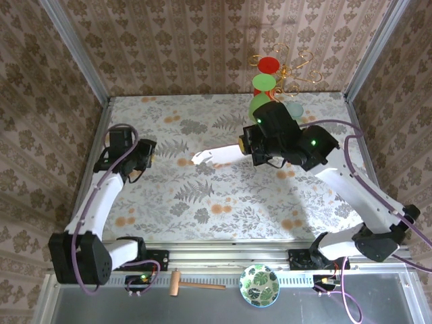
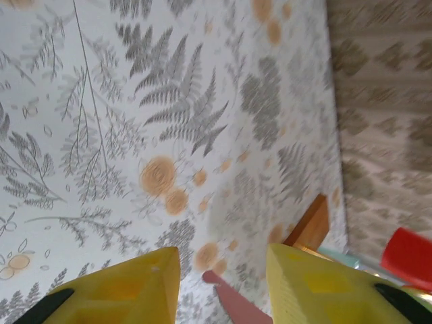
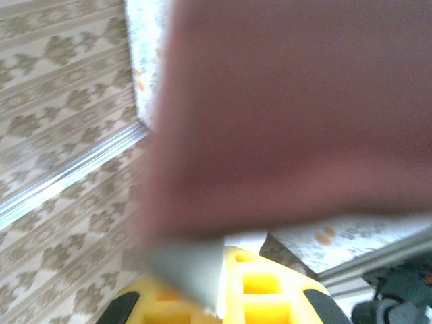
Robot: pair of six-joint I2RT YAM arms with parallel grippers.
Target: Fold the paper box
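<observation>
At the middle of the fern-and-flower patterned bench (image 1: 202, 202), toward its far half, a pink thin-cardboard paper box (image 1: 214, 156) with a pale whitish inner side is listed. In the top view its pale side is turned upward and it projects leftward from the right hand (image 1: 244, 150). That hand is clamped on the box's right end. In the right wrist view the yellow fingers (image 3: 270, 293) are pressed together on a pale edge of the sheet, and the blurred pink face is spread across the upper frame. Whether the box's free end rests on the bench cannot be told. The left hand (image 1: 147, 154) is placed over the left part of the bench, well apart from the box's free end. Its yellow fingers (image 2: 121, 290) are set apart with nothing gripped, and a pink tip of the box is seen through the gap. An orange-brown wooden block (image 2: 309, 226) is noted beyond that gap, near the bench's edge by the patterned wall. A gold-wire stand with red and green discs (image 1: 273, 74) is placed at the far right corner. A small wooden mallet (image 1: 192, 285) and a round green leaf-patterned bowl (image 1: 259, 284) are laid on the grey strip at the near edge, between the arm bases.
</observation>
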